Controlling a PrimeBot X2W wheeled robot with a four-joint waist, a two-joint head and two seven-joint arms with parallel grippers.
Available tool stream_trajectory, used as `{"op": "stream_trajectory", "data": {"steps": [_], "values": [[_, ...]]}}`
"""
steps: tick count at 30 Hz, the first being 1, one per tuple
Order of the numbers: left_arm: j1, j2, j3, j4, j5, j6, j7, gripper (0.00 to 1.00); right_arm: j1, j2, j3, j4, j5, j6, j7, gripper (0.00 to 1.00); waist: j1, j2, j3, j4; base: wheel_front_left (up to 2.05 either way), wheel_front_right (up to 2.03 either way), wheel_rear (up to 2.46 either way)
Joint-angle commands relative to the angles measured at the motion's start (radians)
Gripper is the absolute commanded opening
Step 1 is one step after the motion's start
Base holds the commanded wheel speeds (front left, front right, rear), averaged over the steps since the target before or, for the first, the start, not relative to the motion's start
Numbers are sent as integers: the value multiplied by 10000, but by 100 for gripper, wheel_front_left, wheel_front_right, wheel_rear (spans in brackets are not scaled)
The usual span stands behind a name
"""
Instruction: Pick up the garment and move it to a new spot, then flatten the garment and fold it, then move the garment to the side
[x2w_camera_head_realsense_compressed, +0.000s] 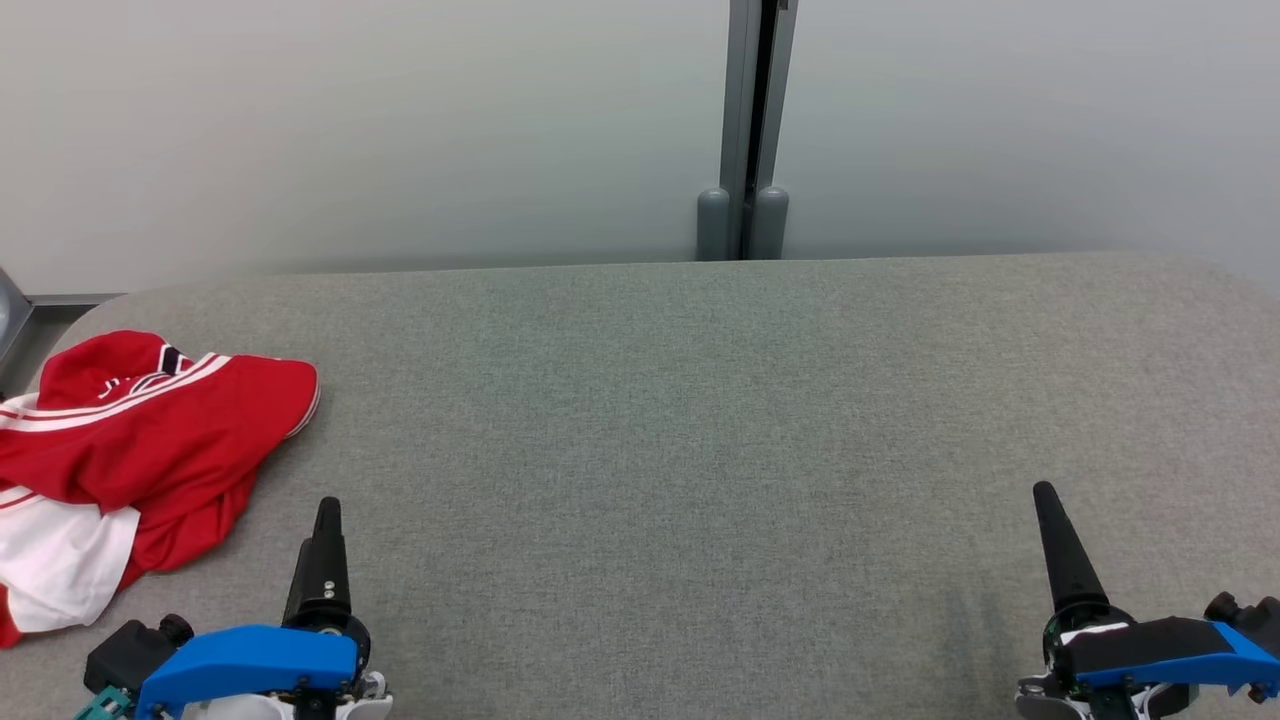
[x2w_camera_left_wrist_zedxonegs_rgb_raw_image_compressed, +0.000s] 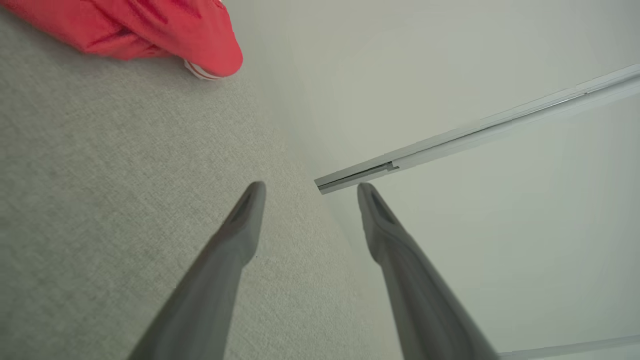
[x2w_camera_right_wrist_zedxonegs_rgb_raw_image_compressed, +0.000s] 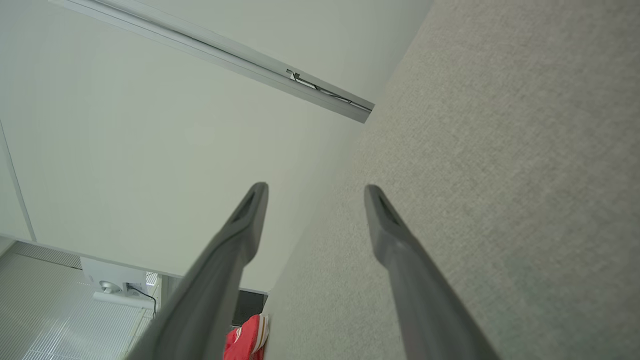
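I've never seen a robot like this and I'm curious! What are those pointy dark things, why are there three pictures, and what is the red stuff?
It's a robot with two arms. One picture is from its head; the other two are from cameras on its wrists. The pointy things are fingers. The left gripper and the right gripper are both open and hold nothing. The red stuff is a crumpled red and white garment, lying at the left end of the grey table. A pale wall stands behind.
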Motion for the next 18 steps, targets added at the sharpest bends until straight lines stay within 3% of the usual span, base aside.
{"op": "stream_trajectory", "data": {"steps": [1, 18], "values": [[-263, 109, -118, -182, 437, 69, -104, 100, -198, -60, 40, -186, -340, 10, -104, 100, 0, 0, 3, 5, 0, 0, 0], [-254, 427, -896, -179, 3467, 409, -694, 100, -216, -86, 127, 53, -3268, 15, -697, 100, 0, 0, -47, 61, 0, 0, 0]]}}
